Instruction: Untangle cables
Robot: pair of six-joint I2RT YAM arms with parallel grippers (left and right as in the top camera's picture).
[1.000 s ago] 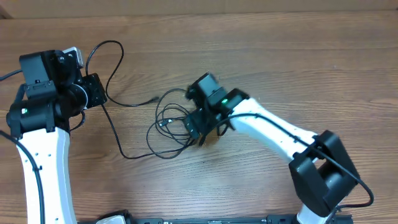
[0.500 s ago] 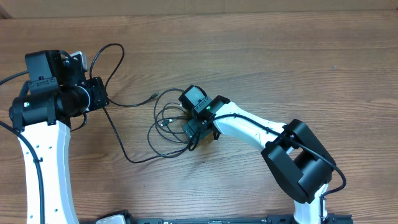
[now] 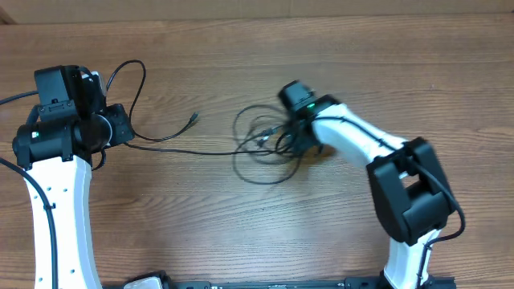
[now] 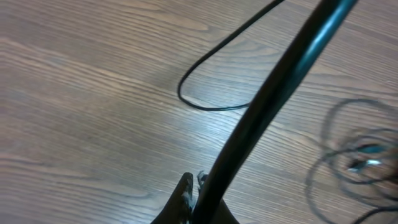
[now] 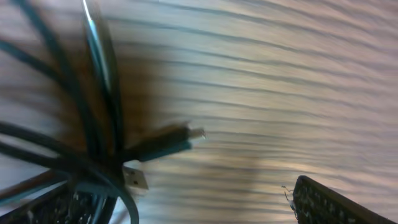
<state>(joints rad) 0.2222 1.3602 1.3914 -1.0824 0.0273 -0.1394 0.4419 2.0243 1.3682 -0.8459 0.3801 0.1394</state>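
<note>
Untangling cables (image 3: 259, 152) on the wooden table (image 3: 201, 233)
One of them is pinched in the closed left gripper (image 3: 120, 132) (stretched nearly straight); the right gripper (image 3: 291, 143) is spread wide at the tangle mid-table.

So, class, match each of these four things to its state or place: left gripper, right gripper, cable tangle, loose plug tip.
Things:
1. left gripper
2. right gripper
3. cable tangle
4. loose plug tip

States or places:
A. jaws wide apart
B. looped in a heap by the right gripper
C. shut on a cable
D. alone on the table, left of the tangle

Pairs: 1-C, 2-A, 3-B, 4-D
</note>
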